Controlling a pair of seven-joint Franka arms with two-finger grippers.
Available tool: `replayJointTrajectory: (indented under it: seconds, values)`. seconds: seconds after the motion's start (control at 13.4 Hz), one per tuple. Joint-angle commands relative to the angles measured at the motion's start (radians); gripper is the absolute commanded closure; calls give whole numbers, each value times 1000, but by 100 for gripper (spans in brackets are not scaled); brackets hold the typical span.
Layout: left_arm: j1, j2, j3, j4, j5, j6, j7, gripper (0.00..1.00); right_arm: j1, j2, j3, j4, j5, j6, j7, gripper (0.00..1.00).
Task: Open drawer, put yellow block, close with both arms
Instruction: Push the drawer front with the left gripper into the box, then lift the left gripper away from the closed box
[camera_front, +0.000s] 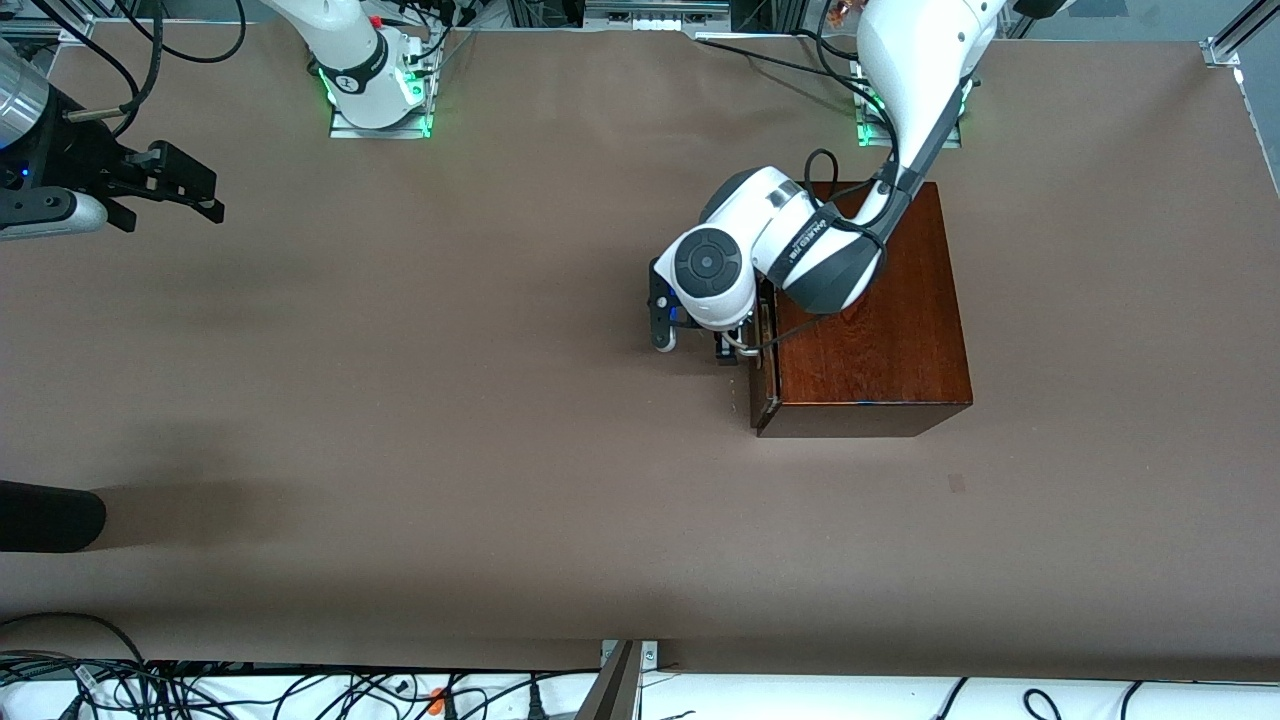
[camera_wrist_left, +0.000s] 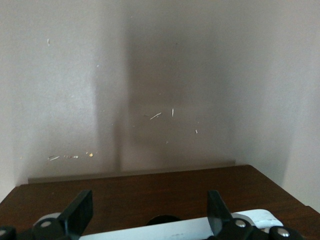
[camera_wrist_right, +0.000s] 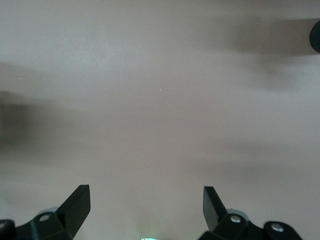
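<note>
With its fingers spread around the white bar handle (camera_wrist_left: 165, 230), the left gripper (camera_front: 728, 347) should clench squarely before drawing the drawer (camera_front: 766, 370) straight out, while the right gripper (camera_front: 175, 185) waits unclenched over bare table (camera_front: 450, 450).

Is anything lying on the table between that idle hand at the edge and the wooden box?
Nothing: the front view shows bare table between the right hand and the box.

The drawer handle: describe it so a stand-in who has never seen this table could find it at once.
Find the dark reddish-brown box toward the left arm's end of the table, the only furniture on it. On the box's side that faces the table's middle sits the drawer front. The handle is the white bar there, with the left gripper open at it; the right gripper waits, open, over bare table.
</note>
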Motion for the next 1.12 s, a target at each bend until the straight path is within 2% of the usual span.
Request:
replayJointTrajectory:
  seconds: [0.0, 0.37, 0.6, 0.67, 0.82, 1.04]
  values:
    - [12, -33, 10, -16, 54, -22, 37, 0, -1, -6, 1, 10, 5, -11, -9, 0]
    - [29, -44, 9, -15, 53, -41, 37, 0, -2, -6, -2, 10, 1, -14, -9, 0]
    - [29, -93, -2, -10, 37, -41, 11, 0, -2, -6, -2, 10, 1, -17, -9, 0]
    - [26, -119, -8, -7, 28, -41, -44, 0, -2, -6, -2, 10, 1, -17, -9, 0]
    - [24, -182, -13, -4, -74, -61, -226, 0, -1, -6, -1, 10, 1, -17, -9, 0]
    - [33, -249, -4, 52, -96, -155, -403, 0, -1, -6, 1, 10, 3, -15, -8, 0]
